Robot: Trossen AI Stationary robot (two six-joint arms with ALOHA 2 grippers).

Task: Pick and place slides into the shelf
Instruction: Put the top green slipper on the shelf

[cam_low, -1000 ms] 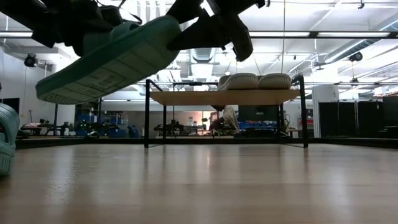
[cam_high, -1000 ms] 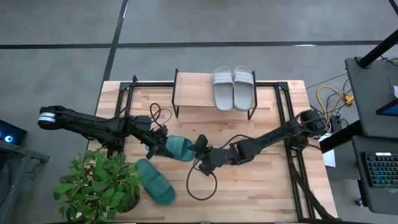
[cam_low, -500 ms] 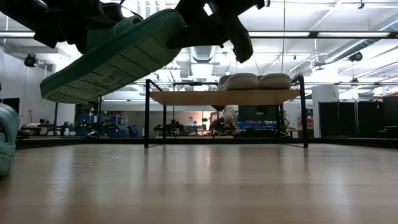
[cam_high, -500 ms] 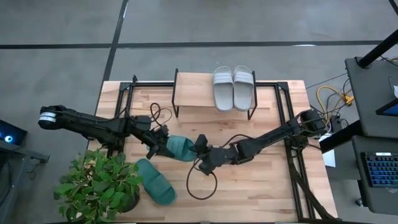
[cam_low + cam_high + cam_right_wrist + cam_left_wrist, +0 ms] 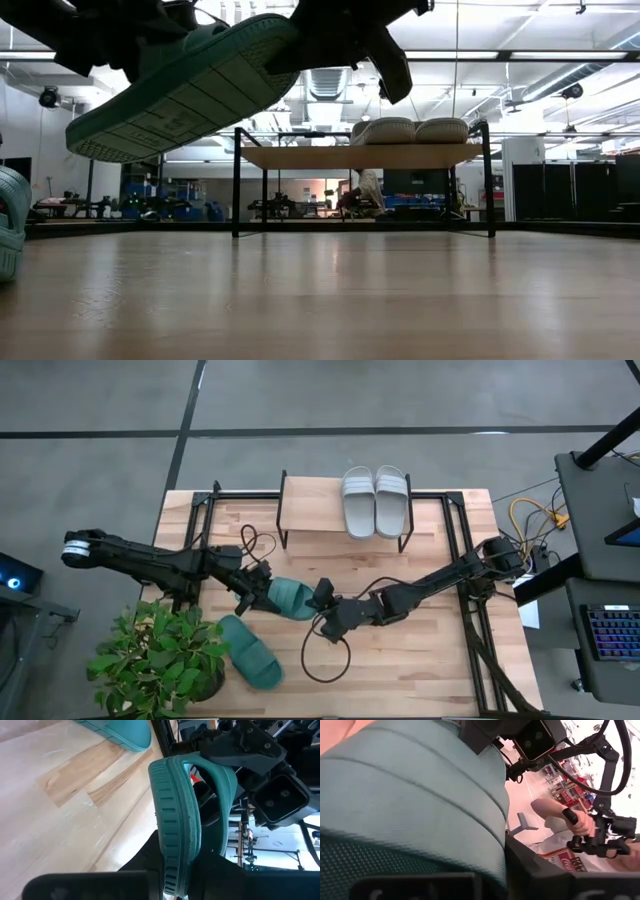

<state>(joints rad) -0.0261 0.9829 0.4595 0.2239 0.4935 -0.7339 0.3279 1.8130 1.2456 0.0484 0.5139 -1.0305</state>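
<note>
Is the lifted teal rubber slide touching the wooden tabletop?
Apart. The low view shows the teal slide held high above the tabletop, clear air beneath its sole.

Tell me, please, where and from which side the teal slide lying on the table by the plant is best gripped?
Grip the teal slide on the table across its broad strap, coming straight down from above. It lies flat with the strap up, and the raised strap gives the fingers an edge to close on. The plant crowds its left side, so I would keep the approach vertical.
</note>
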